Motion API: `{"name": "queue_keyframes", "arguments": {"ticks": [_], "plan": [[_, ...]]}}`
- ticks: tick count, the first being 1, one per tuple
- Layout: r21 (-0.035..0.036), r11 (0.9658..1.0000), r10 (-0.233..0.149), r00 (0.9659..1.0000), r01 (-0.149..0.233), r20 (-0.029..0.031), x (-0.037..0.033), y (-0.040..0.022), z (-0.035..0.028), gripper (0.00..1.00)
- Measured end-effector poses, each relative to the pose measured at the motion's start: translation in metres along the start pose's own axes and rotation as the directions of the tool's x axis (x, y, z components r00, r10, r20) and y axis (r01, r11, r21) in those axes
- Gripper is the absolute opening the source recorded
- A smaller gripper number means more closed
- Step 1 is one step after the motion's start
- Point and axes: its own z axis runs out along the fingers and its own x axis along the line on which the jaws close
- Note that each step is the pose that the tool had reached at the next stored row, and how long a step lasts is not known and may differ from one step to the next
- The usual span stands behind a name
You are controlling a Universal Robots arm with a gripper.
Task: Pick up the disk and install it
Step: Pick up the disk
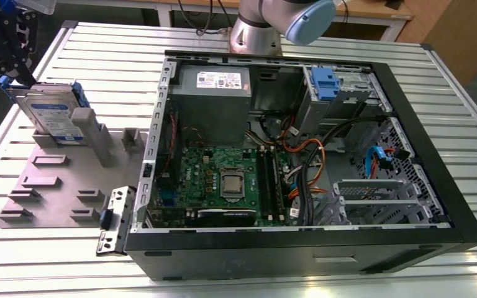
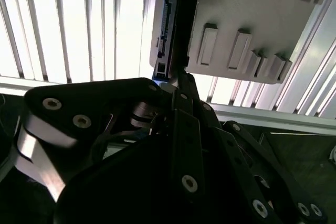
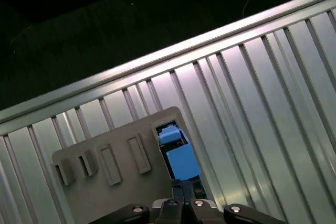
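The disk (image 1: 52, 115) stands on edge in a slot of the grey fixture plate (image 1: 56, 180), at the exterior view's left. It is silver-grey with a white-and-blue label and a blue carrier frame (image 1: 79, 102). My gripper (image 1: 19, 84) is at the disk's upper far corner, with its black body above the table's left edge. In the second wrist view the disk's connector edge (image 2: 170, 24) lies straight ahead of the gripper (image 2: 177, 76). In the first wrist view the disk's blue frame (image 3: 176, 153) sits just in front of the gripper (image 3: 181, 184).
An open black computer case (image 1: 421, 124) lies flat at the middle of the slatted metal table (image 1: 106, 62). Inside are a grey power-supply box (image 1: 213, 81), a motherboard (image 1: 222, 180), cables and a blue latch (image 1: 325, 84) on a bare metal cage. The arm's base (image 1: 255, 31) stands behind the case.
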Motion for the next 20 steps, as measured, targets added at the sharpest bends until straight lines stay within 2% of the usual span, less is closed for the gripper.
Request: {"name": "queue_keyframes", "arguments": {"ticks": [4,9,13,20], "plan": [[-0.0010,0.9978,-0.067,0.9978,0.067,-0.0026,0.0000,0.0001,0.0001,0.11],[0.0004,0.9914,-0.131,0.9914,0.131,-0.0028,-0.0001,0.0000,0.0001,0.11],[0.0001,0.9901,-0.140,0.9901,0.140,-0.0026,-0.0010,-0.0025,0.0000,0.11],[0.0001,0.9900,-0.141,0.9900,0.141,-0.0027,-0.0054,-0.0135,-0.0003,0.11]]}}
